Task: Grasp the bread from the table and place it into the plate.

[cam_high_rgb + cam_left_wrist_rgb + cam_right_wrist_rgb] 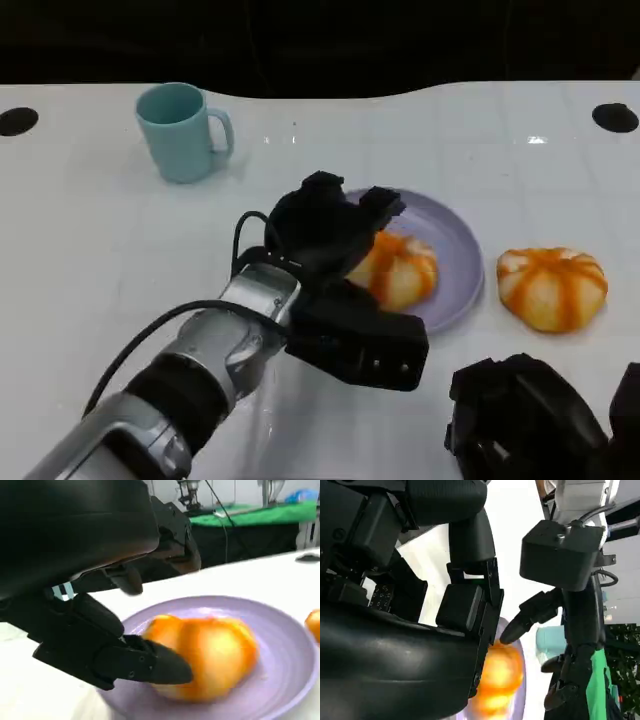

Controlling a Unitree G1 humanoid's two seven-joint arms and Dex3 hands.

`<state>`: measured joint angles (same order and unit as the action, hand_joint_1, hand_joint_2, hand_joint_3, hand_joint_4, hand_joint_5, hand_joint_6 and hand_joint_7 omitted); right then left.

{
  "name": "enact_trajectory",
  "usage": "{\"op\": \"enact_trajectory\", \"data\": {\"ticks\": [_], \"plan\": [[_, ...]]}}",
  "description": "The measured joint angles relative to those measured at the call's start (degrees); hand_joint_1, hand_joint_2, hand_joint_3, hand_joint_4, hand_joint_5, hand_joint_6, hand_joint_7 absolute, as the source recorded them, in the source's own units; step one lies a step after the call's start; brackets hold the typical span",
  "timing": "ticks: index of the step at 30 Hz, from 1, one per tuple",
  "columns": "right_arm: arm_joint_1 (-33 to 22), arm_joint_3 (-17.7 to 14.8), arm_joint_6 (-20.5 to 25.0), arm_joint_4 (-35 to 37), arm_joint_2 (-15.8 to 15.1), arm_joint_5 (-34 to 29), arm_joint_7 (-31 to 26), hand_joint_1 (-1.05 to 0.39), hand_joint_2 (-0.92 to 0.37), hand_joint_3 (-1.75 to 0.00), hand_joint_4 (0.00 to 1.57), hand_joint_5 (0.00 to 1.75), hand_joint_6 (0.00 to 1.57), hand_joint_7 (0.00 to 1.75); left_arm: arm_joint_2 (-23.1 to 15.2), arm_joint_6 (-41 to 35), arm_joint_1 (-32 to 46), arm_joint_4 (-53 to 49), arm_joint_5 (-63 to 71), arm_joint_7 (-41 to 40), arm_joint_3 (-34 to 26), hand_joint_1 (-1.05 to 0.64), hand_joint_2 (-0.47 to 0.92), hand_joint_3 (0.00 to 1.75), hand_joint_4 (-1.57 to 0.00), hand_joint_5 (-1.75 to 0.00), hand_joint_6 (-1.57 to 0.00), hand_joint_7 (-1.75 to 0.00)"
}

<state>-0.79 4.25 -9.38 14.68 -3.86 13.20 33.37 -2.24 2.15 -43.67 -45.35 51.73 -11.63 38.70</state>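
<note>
**Bread on the plate, left hand at its side**

Here, going left to right, the left hand (335, 230) is seen with fingers touching the bread (398, 270) on the purple plate (455, 240); it is not gripped. A second bun (552, 288) lies at three o'clock, nearer the right hand (525, 420), whose fingers cannot be judged.

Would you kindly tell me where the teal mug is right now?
In the head view, the teal mug stands upright at the table's far left, apart from the purple plate.
</note>
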Motion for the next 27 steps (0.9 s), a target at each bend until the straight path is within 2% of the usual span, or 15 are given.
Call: {"op": "enact_trajectory", "data": {"ticks": [9,16,19,22,27], "plan": [[0.0,0.1,-0.2,0.0,0.1,-0.2,-0.5,-1.05,-0.05,-1.36,1.52,1.32,1.57,1.01,-2.7,-0.1,0.5,5.9,-0.5,4.6,-0.2,-1.02,0.92,0.49,0.0,-0.71,-0.02,-0.49],[0.0,0.3,-0.7,0.0,0.2,-0.4,-0.7,-1.05,-0.04,-1.37,1.52,1.32,1.57,1.0,-4.9,1.9,3.5,10.7,-2.9,4.7,-2.3,-0.93,0.92,0.46,0.0,-0.94,-0.02,-0.57],[0.0,0.3,-0.7,0.0,0.3,-0.4,-0.9,-1.05,-0.04,-1.37,1.52,1.31,1.57,1.01,-6.0,1.4,5.5,14.1,-2.9,4.7,-3.0,-0.91,0.92,0.45,0.0,-0.97,-0.01,-0.59],[0.0,0.3,-0.7,-0.1,0.3,-0.5,-1.0,-1.05,-0.03,-1.4,1.52,1.32,1.57,1.02,-6.8,0.5,7.9,17.8,-2.8,4.8,-3.8,-0.84,0.92,0.43,-0.01,-1.08,-0.07,-0.62],[0.1,0.2,-1.1,0.0,0.3,-0.5,-1.0,-1.05,-0.05,-1.36,1.52,1.32,1.57,1.0,-9.0,2.7,14.5,27.1,-7.4,6.4,-7.4,-0.76,0.92,0.36,-0.1,-1.07,-0.18,-0.57]]}}
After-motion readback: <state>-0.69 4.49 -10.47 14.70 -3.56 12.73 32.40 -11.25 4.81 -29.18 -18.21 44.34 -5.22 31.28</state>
